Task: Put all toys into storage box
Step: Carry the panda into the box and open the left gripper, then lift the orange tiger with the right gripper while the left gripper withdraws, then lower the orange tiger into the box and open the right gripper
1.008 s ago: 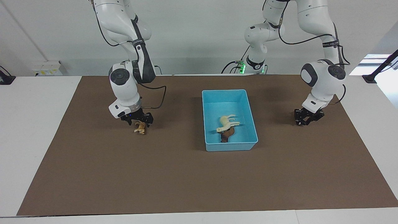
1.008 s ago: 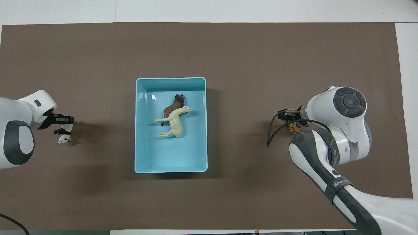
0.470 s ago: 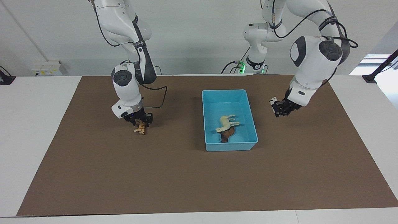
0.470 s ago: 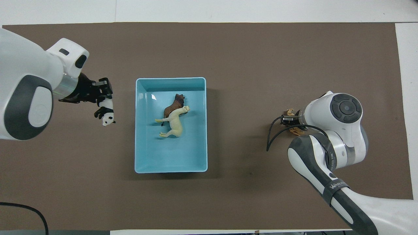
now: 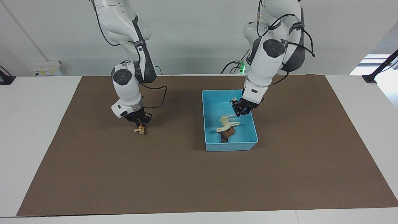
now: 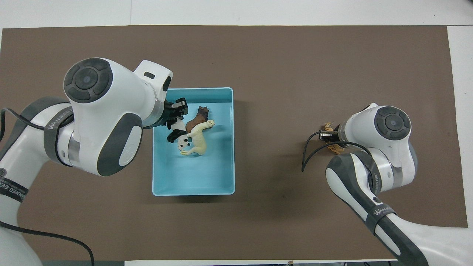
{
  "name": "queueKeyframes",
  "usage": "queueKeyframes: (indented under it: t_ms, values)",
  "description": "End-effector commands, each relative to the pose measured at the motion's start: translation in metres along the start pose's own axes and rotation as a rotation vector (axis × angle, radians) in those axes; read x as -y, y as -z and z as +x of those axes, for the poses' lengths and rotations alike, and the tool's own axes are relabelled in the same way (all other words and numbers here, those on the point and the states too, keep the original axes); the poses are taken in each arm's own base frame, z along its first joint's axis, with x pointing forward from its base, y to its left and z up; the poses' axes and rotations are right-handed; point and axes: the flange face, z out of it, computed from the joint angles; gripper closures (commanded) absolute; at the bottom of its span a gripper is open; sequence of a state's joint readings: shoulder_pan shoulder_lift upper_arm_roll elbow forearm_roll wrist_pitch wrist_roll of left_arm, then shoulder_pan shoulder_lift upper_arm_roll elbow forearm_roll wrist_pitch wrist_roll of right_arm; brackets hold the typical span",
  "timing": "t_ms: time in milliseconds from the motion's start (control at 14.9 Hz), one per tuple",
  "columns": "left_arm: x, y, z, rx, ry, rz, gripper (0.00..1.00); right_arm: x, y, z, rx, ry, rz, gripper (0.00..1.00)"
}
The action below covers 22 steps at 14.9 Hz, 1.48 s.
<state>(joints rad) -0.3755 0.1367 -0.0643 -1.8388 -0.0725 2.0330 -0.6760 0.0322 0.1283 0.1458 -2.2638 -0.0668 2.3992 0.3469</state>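
Left end effector [image 5: 240, 109] clamps glossy panda [image 6: 177, 133] over blue plastic box [image 5: 252, 124]; right end effector [image 5: 140, 122] pinches striped tiger [image 5: 139, 130].

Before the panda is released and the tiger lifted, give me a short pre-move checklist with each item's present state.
1. Left gripper holds the panda: ok.
2. Panda is over the storage box, not the mat: ok.
3. Drop spot free of toys: not ok; the horse and lion lie close beneath it.
4. Right gripper shut on the tiger: ok.
5. Tiger off the mat: not ok; it looks to be resting on it.
6. Tiger's path to the box free: cannot tell; the left arm hangs over the box.
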Motion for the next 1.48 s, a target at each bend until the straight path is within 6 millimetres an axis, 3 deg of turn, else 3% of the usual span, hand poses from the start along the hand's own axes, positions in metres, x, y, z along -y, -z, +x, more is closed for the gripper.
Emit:
queueKeyframes:
  t_ms: [0,202,336,470,672,874,1008,1209,1277,1344,1411]
  values:
    - [0.007,0.003,0.002,-0.010,0.024,-0.015,0.00,0.001,0.020,0.008,-0.036,0.009,0.004,1.00]
    - [0.010,0.018,0.002,-0.003,0.025,-0.007,0.00,0.009,0.063,0.029,-0.013,-0.002,0.006,1.00]
    - [0.039,0.063,0.006,0.005,0.052,0.007,0.00,0.029,0.102,0.042,-0.016,-0.081,0.091,1.00]
    - [0.078,0.097,0.010,0.006,0.066,0.013,0.00,0.064,0.140,0.052,-0.011,-0.175,0.140,1.00]
    - [0.128,0.137,0.017,0.010,0.008,0.036,0.00,0.139,0.191,0.053,-0.008,-0.306,0.176,1.00]
    - [0.157,0.190,0.021,0.032,-0.104,0.063,0.00,0.223,0.212,0.019,-0.023,-0.403,0.237,1.00]
    - [0.194,0.200,0.028,0.067,-0.191,0.098,0.00,0.276,0.221,-0.011,-0.052,-0.431,0.310,1.00]
    - [0.224,0.207,0.040,0.035,-0.236,0.091,0.00,0.335,0.214,-0.042,-0.056,-0.447,0.375,1.00]
    - [0.240,0.205,0.049,0.038,-0.239,0.089,0.00,0.342,0.210,-0.041,-0.062,-0.442,0.388,0.86]
    - [0.244,0.194,0.057,0.070,-0.249,0.097,0.00,0.343,0.206,-0.040,-0.064,-0.441,0.389,0.25]
    - [0.243,0.194,0.060,0.072,-0.249,0.095,0.00,0.343,0.205,-0.039,-0.066,-0.440,0.386,0.00]
